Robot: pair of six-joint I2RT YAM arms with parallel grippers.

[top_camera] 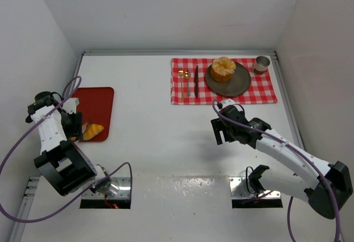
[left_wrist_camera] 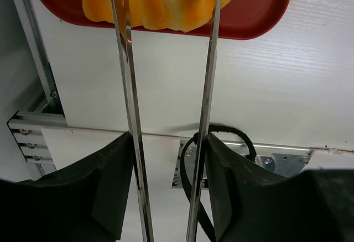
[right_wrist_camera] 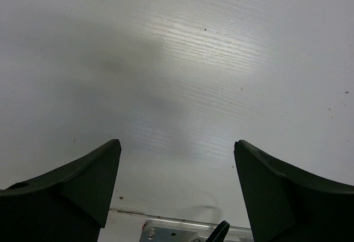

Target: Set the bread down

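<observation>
Two tong arms pinched by the left claw straddle the croissant dead ahead on the tray, its long axis crosswise; the right claw hangs spread, well apart

A white table has plain white walls at the back and on both sides. Light makes a shiny patch near its front edge

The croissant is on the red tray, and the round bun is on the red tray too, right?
Not quite. The croissant is on the red tray, but the round bun is not. It sits on the grey plate, on the checked cloth, far across the table. The top external view shows this.
</observation>
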